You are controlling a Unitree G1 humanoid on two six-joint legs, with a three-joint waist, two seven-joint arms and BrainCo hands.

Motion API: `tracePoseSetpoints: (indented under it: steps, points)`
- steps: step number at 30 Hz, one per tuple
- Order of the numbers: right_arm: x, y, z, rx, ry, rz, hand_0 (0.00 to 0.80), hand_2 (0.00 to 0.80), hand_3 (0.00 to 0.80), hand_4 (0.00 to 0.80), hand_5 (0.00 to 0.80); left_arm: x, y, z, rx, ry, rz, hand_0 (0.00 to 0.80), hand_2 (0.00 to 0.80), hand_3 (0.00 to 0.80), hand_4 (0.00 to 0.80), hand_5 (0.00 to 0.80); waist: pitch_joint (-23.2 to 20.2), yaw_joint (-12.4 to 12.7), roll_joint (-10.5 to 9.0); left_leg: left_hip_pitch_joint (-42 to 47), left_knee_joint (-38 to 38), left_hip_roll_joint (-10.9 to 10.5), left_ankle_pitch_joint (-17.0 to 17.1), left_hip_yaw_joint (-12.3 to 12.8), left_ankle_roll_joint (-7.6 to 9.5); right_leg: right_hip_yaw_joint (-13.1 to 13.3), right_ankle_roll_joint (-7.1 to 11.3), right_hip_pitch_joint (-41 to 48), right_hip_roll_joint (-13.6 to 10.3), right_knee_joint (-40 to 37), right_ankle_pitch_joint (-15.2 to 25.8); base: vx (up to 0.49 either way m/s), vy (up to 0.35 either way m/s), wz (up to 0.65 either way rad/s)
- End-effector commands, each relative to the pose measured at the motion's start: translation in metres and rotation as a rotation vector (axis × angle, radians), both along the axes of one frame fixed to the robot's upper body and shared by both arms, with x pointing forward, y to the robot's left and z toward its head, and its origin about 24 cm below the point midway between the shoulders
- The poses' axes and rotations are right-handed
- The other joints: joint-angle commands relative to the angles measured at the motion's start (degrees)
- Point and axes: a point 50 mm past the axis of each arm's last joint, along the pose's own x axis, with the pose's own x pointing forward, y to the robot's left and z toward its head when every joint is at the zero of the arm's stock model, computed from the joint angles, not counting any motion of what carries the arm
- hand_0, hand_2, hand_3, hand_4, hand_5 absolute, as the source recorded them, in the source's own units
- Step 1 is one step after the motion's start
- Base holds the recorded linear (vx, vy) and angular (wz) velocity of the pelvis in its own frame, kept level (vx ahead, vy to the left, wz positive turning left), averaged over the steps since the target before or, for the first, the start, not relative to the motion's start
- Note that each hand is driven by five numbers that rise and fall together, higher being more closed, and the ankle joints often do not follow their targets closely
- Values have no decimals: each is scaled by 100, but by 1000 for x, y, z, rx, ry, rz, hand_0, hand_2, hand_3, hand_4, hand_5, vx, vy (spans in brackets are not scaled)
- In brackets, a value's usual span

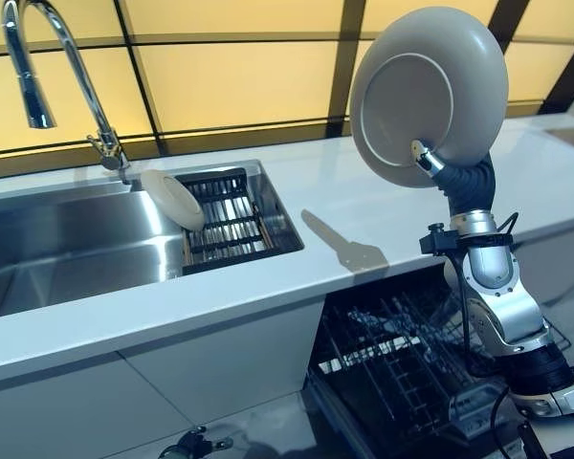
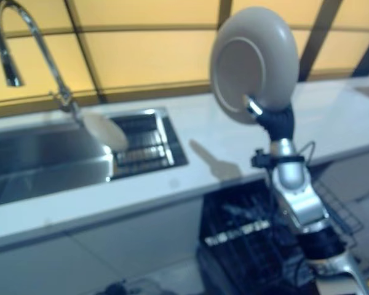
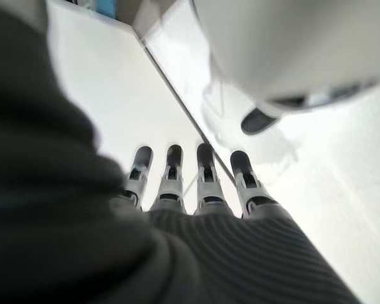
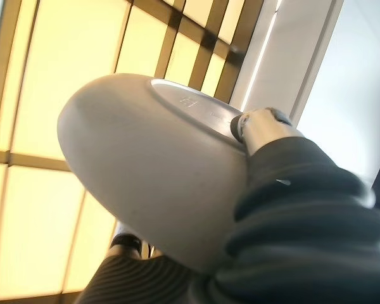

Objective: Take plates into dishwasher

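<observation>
A grey plate [image 1: 429, 96], shallow-bowled with a raised foot ring, is being held aloft on edge, its underside facing the camera, high above the white countertop [image 1: 364, 206] and well above the open dishwasher [image 1: 411, 373]. It is judged to be rigid, moderately heavy ceramic with a smooth glazed finish: slippery, and liable to chip or shatter if it is dropped or knocked against the rack, so the rim is the sensible place to grip it, with the thumb on one face and the fingers on the other. The right hand [image 1: 430, 161] is clamped on the plate's lower rim in this way, one silver digit pressing on the underside beside the foot ring while the rest are hidden behind the plate. A second plate [image 1: 172, 199] is leaning in the sink's dish rack [image 1: 231, 220], to the left of the countertop, near the tap [image 1: 48, 67]. The left hand [image 3: 196, 183] is hanging idle, its fingers straight and empty.
</observation>
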Motion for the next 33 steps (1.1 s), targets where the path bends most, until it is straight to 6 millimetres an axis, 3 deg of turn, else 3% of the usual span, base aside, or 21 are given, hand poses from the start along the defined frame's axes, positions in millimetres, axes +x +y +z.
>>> tracePoseSetpoints:
  steps: [1,3,9,19,22,27,33]
  points:
    - [3,5,28,22,-111,19,800,800,800,800,800,14,31,11,83,-41,23,0,0,0,0,0,258,-51,-570,-101,-303,-583,-562,-143,439,47,-339,735,169,-567,-464,-85,-75,-41]
    - [4,1,24,-19,-90,1,800,800,800,800,800,12,34,10,86,-27,20,0,0,0,0,0,240,-115,-504,-86,-345,-567,-527,-304,442,185,-374,655,182,-493,-515,-52,-29,-45]
    - [0,-17,13,-63,-37,-55,800,800,800,800,800,27,29,14,62,-61,-49,0,0,0,0,0,277,-390,-386,-66,-310,-553,-581,-192,395,349,-350,509,147,-516,-458,-10,63,-22]
    - [-12,-36,-10,40,41,-17,800,800,800,800,800,46,13,18,52,-122,-156,0,0,0,0,0,289,-653,-258,49,-570,-725,-770,-32,449,447,-108,388,23,-752,-209,34,143,-11]
    - [-13,-34,-18,179,90,106,800,800,800,800,800,45,13,17,55,-120,-153,0,0,0,0,0,280,-676,-259,79,-571,-739,-794,47,445,423,-70,431,12,-883,-129,40,81,-11]
    - [-17,-13,-42,625,162,448,800,800,800,800,800,41,14,16,64,-106,-160,0,0,0,0,0,247,-672,-260,114,-571,-806,-843,135,476,327,-23,525,-12,-1074,-29,54,72,-2]
    - [-18,4,-63,953,190,580,800,800,800,800,800,42,11,15,60,-108,-171,0,0,0,0,0,235,-638,-242,67,-571,-850,-850,153,490,300,18,551,-4,-1336,144,8,50,3]
